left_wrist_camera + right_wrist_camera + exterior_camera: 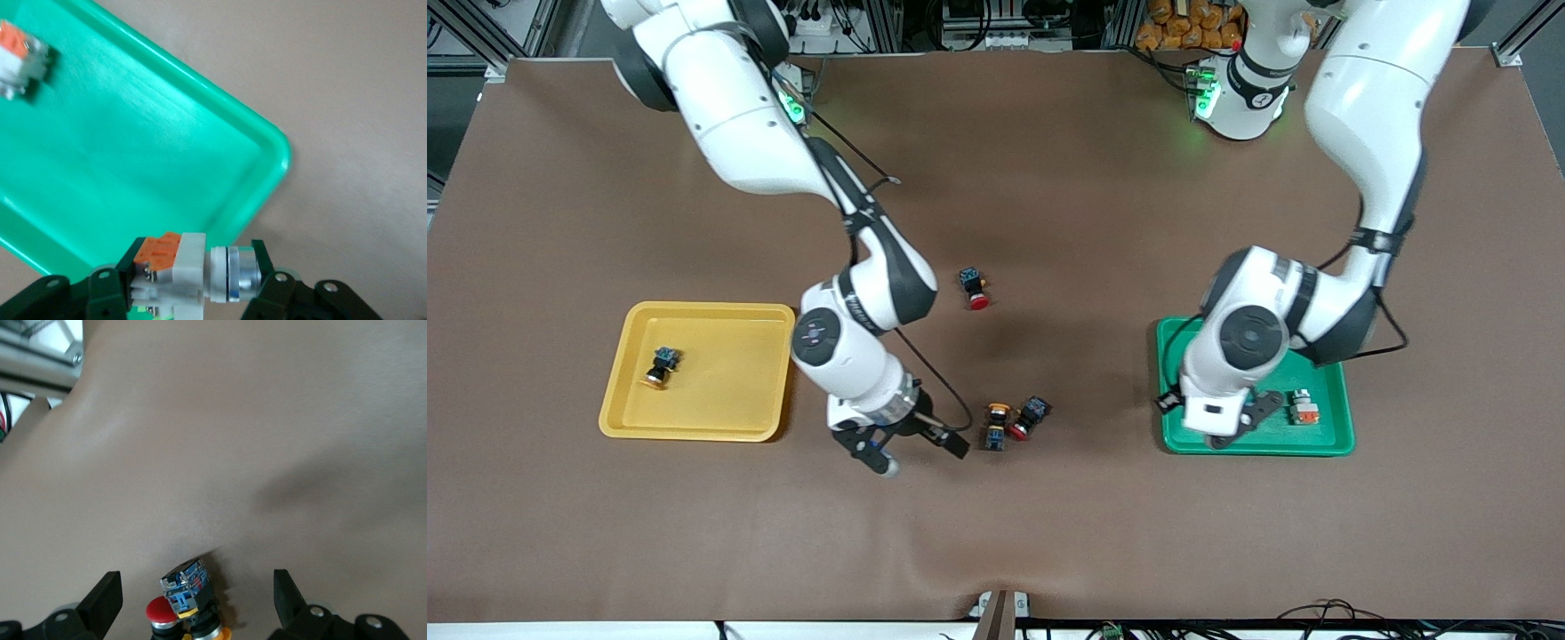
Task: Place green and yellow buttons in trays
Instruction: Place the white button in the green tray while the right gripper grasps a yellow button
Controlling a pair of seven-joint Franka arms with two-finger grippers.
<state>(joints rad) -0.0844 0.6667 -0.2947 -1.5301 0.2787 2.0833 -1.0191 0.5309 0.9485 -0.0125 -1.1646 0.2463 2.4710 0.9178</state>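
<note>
Lowest in the front view, the right hand [911, 452] is seen over the brown surface [1049, 533] with its fingers spread wide and nothing between them; just beside it, toward the left arm's end, a yellow-capped button [996, 425] lies touching a red-capped switch [1028, 418]; in the right wrist view this pair is framed between the open fingers. A second red-capped switch [973, 287] lies farther from the camera, well apart. One yellow-capped button [662, 365] is already lying in the yellow tray [703, 427]. The left hand [1240, 427] is held over the green tray [1338, 440], partly closed on a white-bodied button [190, 270] with an orange end; another white-bodied button [1303, 406] lies in that tray.

The step in hand is judged to be the release of the white button into the green tray; an opening of the left hand is called for next, while the right hand must be closed on the yellow-capped button alone, the red one being left.

Aluminium framing and cabling are seen along the surface's upper edge.
</note>
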